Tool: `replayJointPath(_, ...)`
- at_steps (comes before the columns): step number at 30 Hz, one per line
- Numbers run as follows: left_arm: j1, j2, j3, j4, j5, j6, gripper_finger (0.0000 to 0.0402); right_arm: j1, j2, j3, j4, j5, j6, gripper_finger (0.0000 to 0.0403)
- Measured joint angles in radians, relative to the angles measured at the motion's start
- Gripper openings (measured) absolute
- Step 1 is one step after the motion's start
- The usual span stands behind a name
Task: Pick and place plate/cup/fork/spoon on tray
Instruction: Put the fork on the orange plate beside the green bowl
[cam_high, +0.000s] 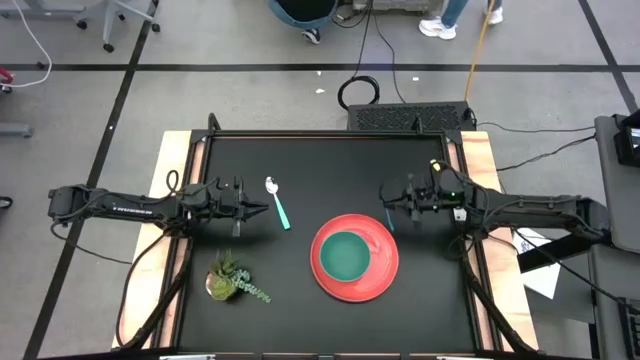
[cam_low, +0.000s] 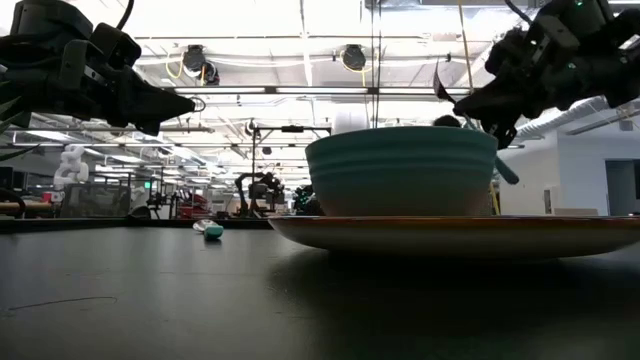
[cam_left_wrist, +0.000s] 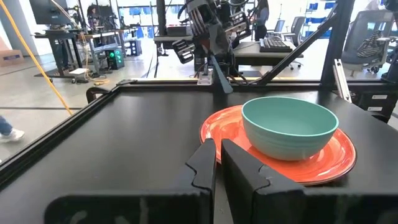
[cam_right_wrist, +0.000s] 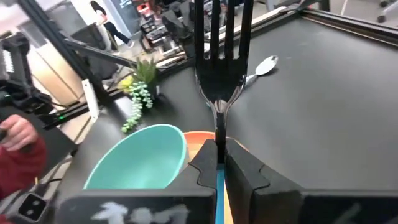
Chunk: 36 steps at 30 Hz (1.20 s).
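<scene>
Bright ceiling lights (cam_low: 352, 55) flood the room from overhead, washing out the low view toward twelve o'clock. The black desk (cam_high: 300, 170) shows a soft sheen and faint shadows. Close to the right wrist camera, the fork (cam_right_wrist: 219, 56) looks dark and blurred.

So my overhead cam looks straight down on the whole black surface (cam_high: 300, 300), both arms in frame. The low one sits right at surface level, looking across into the room, super close to the tray (cam_low: 460, 235) and the cup (cam_low: 400, 170). Left wrist cam looks past its own fingers (cam_left_wrist: 205, 165) toward that same tray and cup, with the other arm beyond. Right wrist cam looks down past the fork (cam_right_wrist: 221, 62), catching the cup, spoon (cam_right_wrist: 264, 65) and plant (cam_right_wrist: 140, 93) too.
</scene>
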Motion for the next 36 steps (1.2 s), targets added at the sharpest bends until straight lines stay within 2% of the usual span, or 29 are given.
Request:
replayJointPath(3, 0.000, 0.000, 0.000, 0.000, 0.000, -0.010, 0.0031, 0.033, -0.010, 0.005, 0.001, 0.008, 0.000, 0.0002)
replayJointPath(10, 0.000, 0.000, 0.000, 0.000, 0.000, -0.013, 0.0031, 0.091, -0.051, 0.005, -0.062, 0.108, -0.038, 0.0002)
replayJointPath(15, 0.000, 0.000, 0.000, 0.000, 0.000, -0.014, 0.0031, 0.114, -0.108, 0.005, -0.060, 0.109, -0.050, 0.0002)
replayJointPath(25, 0.000, 0.000, 0.000, 0.000, 0.000, -0.019, 0.0031, 0.197, -0.138, 0.014, -0.012, 0.165, 0.060, 0.0002)
replayJointPath(30, 0.000, 0.000, 0.000, 0.001, 0.000, -0.020, 0.0031, 0.298, -0.105, 0.122, -0.119, 0.287, 0.093, 0.0002)
replayJointPath(36, 0.000, 0.000, 0.000, 0.008, 0.000, -0.024, 0.0031, 0.415, 0.020, 0.323, -0.336, 0.453, 0.129, 0.0002)
